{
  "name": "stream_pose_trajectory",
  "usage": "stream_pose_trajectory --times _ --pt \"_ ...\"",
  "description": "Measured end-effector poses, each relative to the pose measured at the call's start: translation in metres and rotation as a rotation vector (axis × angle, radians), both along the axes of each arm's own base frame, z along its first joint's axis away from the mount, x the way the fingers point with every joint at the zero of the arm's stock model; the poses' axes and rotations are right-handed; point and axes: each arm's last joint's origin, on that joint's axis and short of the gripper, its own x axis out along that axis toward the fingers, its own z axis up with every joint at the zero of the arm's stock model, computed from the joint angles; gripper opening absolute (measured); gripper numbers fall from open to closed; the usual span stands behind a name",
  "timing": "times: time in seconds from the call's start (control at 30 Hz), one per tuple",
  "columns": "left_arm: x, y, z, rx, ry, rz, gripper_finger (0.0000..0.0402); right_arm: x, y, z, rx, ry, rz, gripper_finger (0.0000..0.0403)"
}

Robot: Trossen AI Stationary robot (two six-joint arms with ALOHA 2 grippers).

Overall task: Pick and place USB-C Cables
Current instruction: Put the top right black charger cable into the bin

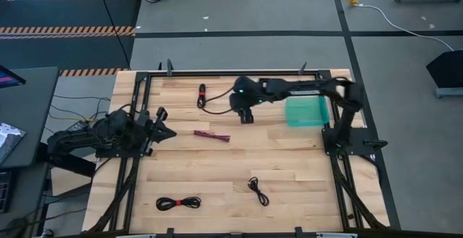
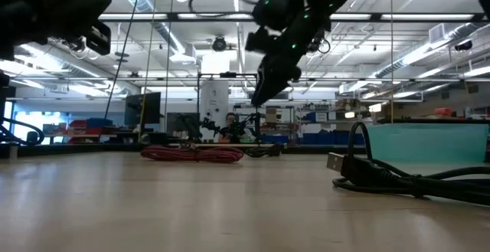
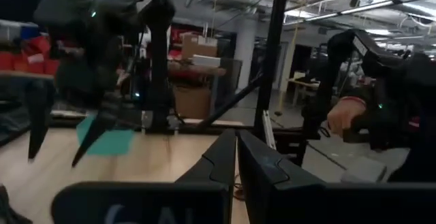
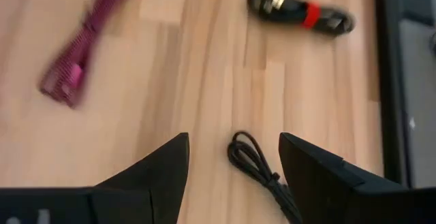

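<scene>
Several small cable bundles lie flat on the wooden table. A thin black coil (image 4: 253, 159) lies below and between my right gripper's (image 4: 234, 139) open fingers, untouched. Beyond it lie a black bundle with a red tie (image 4: 300, 13) and a maroon bundle (image 4: 82, 43). In the high view my right gripper (image 1: 246, 116) hovers mid-table, right of the red-tied bundle (image 1: 202, 95) and above the maroon one (image 1: 211, 135). Two more black bundles (image 1: 258, 191), (image 1: 179, 203) lie near the near edge. My left gripper (image 1: 165, 132) waits shut at the table's left.
A teal bin (image 1: 306, 111) stands on the table just right of my right gripper, beside the right arm's base (image 1: 340, 138). A black frame rail (image 1: 145, 108) runs around the table. A person's hand (image 3: 340, 118) shows beyond the table in the left wrist view.
</scene>
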Motion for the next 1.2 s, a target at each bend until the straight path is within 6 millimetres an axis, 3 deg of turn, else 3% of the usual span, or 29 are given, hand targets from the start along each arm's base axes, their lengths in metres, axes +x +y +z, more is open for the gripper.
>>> stream_pose_trajectory --times 0.37,0.77,1.2 --pt "-0.001 0.001 0.004 0.038 -0.054 0.063 0.0025 0.011 -0.031 -0.016 -0.075 0.249 0.016 0.0229" --pt "-0.001 0.001 0.004 -0.023 -0.042 0.049 0.0025 -0.003 -0.061 -0.023 -0.087 0.254 -0.049 0.0228" --pt "0.001 0.002 -0.002 -0.098 0.035 0.037 0.0025 -0.013 -0.072 -0.048 -0.061 0.204 -0.103 0.0228"
